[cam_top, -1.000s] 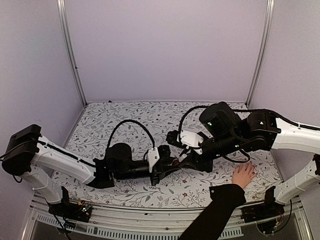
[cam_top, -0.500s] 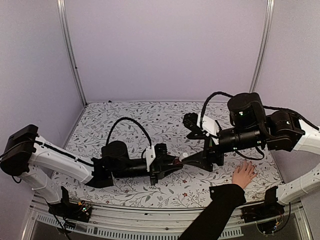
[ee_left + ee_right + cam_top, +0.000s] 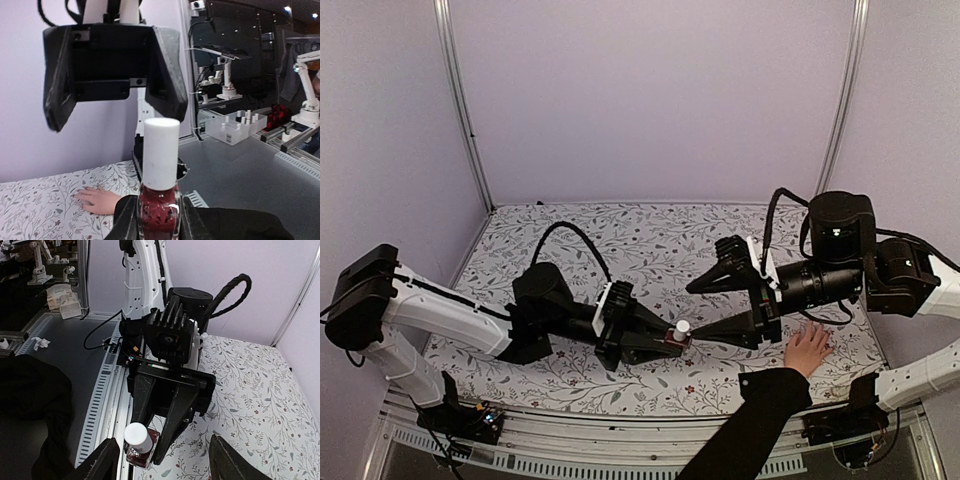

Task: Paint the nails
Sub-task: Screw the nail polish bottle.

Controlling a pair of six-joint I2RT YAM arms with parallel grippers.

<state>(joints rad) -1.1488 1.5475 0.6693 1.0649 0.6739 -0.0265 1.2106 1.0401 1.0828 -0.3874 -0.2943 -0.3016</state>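
A light-skinned hand (image 3: pixel 807 350) in a black sleeve lies flat on the floral cloth at the front right. Its nails are too small to make out. The hand (image 3: pixel 97 199) also shows in the left wrist view. My left gripper (image 3: pixel 675 338) is shut on a small dark-red bottle (image 3: pixel 678 334) with a white cap, held upright above the cloth. Its fingers (image 3: pixel 192 220) clamp the glass (image 3: pixel 159 210). My right gripper (image 3: pixel 700 313) stands open, just right of the cap and apart from it. The bottle (image 3: pixel 140 447) sits just left of its fingertips.
The black sleeve (image 3: pixel 750 425) reaches in over the front rail (image 3: pixel 620 445) at lower right. Aluminium posts (image 3: pixel 460 100) and lilac walls close off the back and sides. The floral cloth (image 3: pixel 620 235) covers the table.
My right gripper has let go of the bottle, risen and spread its jaws wide. The left gripper has carried the bottle a little higher. The hand has stayed put.
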